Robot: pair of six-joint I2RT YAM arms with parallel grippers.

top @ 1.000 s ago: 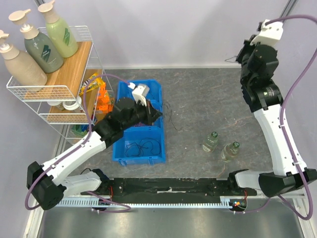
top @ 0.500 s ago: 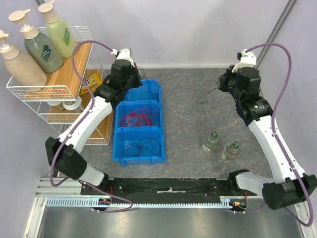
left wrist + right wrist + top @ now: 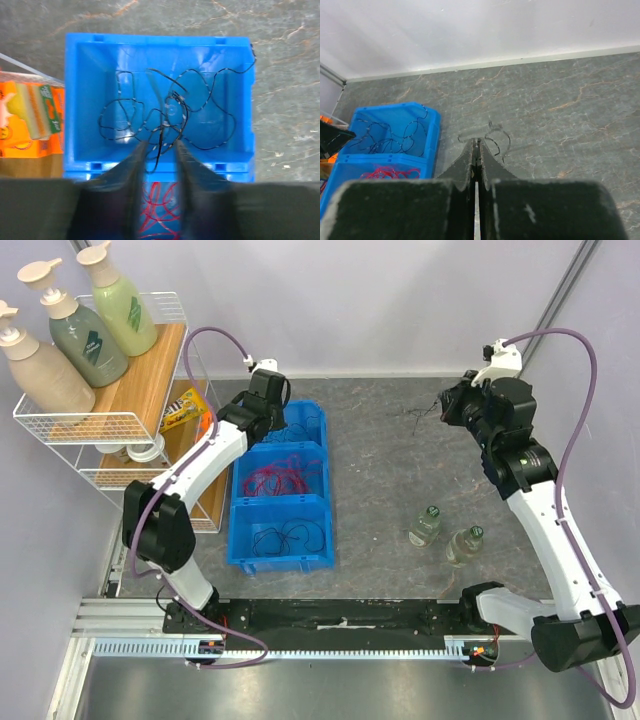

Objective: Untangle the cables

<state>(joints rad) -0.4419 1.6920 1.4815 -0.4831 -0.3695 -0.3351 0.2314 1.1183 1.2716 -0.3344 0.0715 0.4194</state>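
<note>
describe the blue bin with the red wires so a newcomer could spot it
Beside the white wire rack with pump bottles, on the table's left, a row of three blue plastic bins runs away from the arms. Take the middle bin. It alone holds a tangle of thin red cables; the bins before and behind it hold only black cables.

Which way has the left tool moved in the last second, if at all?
Yes. In the top view the left tool went from over the middle of the blue bins toward their far left corner, nearer the back wall.
</note>
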